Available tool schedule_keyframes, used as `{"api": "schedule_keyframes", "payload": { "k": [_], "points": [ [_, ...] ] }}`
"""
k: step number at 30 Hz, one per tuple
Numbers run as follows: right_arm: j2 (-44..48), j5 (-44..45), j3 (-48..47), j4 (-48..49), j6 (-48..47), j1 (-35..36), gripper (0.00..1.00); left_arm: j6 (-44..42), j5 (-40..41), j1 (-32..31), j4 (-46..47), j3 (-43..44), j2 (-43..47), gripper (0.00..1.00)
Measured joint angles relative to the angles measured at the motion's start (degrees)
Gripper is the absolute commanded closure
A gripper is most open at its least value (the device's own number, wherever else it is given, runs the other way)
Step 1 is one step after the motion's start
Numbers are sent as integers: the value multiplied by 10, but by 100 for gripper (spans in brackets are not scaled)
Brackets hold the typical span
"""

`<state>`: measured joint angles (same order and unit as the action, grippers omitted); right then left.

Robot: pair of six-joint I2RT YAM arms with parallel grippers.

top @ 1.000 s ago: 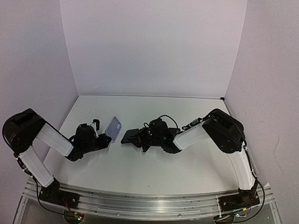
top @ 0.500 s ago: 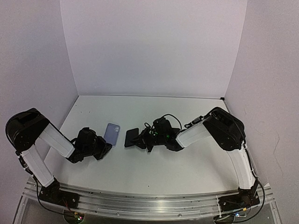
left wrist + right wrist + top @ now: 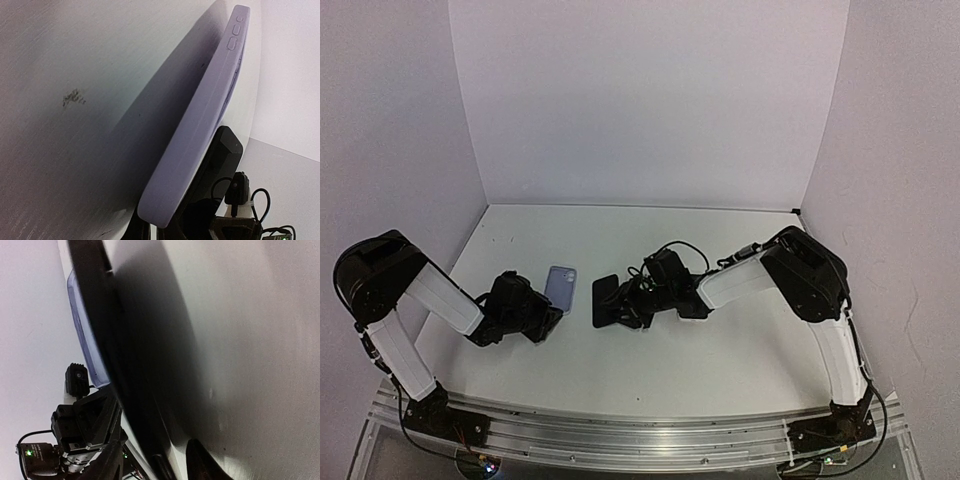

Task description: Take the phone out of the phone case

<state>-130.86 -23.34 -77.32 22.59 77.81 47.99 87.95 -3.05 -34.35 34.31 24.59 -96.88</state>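
Note:
The empty lavender phone case is down on the white table, apart from the phone. My left gripper is at its near end. In the left wrist view the case runs edge-on away from my gripper, whose dark fingers are close together at the case's end. The black phone sits tilted just right of the case. My right gripper is letting go of it at its right end. In the right wrist view the phone passes between the fingers of my gripper, with the case behind it.
White walls close off the table at the back and both sides. The left arm's wrist shows behind the phone in the right wrist view. A metal rail runs along the near edge.

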Motion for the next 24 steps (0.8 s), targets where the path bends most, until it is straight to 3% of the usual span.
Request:
{"api": "schedule_keyframes", "payload": {
  "k": [3, 12, 20, 24],
  "points": [
    [7, 9, -8, -27, -12, 0, 45, 10, -2, 0, -16, 6, 3, 100],
    [31, 58, -28, -121, -41, -1, 39, 37, -13, 1, -67, 19, 17, 100],
    [41, 89, -50, -195, -69, 4, 37, 36, -40, 15, -95, 18, 33, 83],
    [41, 106, -69, -237, -96, 9, 39, 26, -57, 29, -114, 13, 51, 82]
  ]
}}
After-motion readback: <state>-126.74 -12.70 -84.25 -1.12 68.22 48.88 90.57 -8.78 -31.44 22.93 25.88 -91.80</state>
